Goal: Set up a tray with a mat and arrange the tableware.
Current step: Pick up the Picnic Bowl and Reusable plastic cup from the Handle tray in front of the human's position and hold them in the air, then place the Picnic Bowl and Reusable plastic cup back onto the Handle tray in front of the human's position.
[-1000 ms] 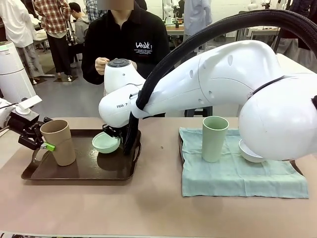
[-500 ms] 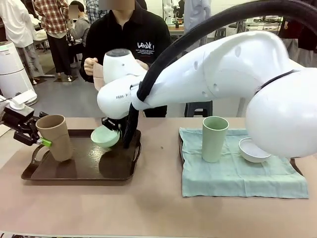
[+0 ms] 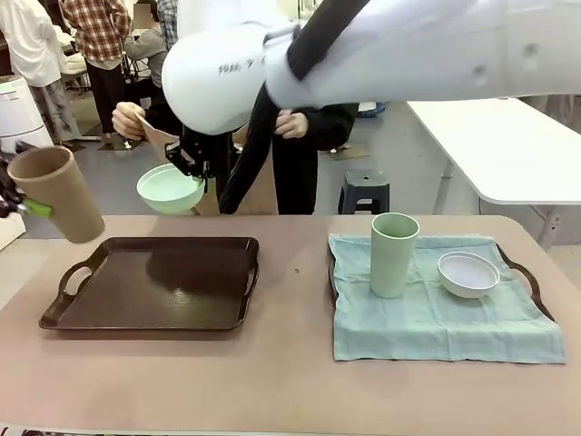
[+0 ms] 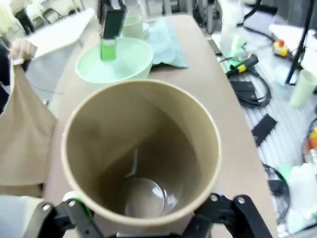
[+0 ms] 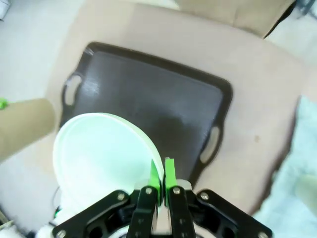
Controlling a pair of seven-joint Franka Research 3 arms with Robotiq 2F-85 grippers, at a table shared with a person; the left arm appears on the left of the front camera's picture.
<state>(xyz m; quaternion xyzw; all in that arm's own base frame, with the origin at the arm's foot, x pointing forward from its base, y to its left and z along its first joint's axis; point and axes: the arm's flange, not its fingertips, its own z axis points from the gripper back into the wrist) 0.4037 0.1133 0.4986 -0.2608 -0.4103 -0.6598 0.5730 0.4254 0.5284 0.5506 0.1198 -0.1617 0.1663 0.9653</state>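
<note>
You are in the clearing step: both arms hold tableware above the empty dark brown plastic tray (image 3: 154,283). Your left gripper (image 4: 141,225), jaws wide, clasps the tall tan handleless cup (image 3: 56,193) in the air left of the tray. Your right gripper (image 5: 162,174) is pinched tight on the rim of the mint green round bowl (image 3: 170,189), above the tray's far edge. The person's hands (image 3: 128,118) hold a tan cloth mat (image 4: 22,134). Next, I think, wait until the mat lies on the tray, then lower both pieces.

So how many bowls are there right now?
2. A mint green bowl is held in the air by the right gripper above the dark tray; a white bowl sits on the green cloth.
</note>
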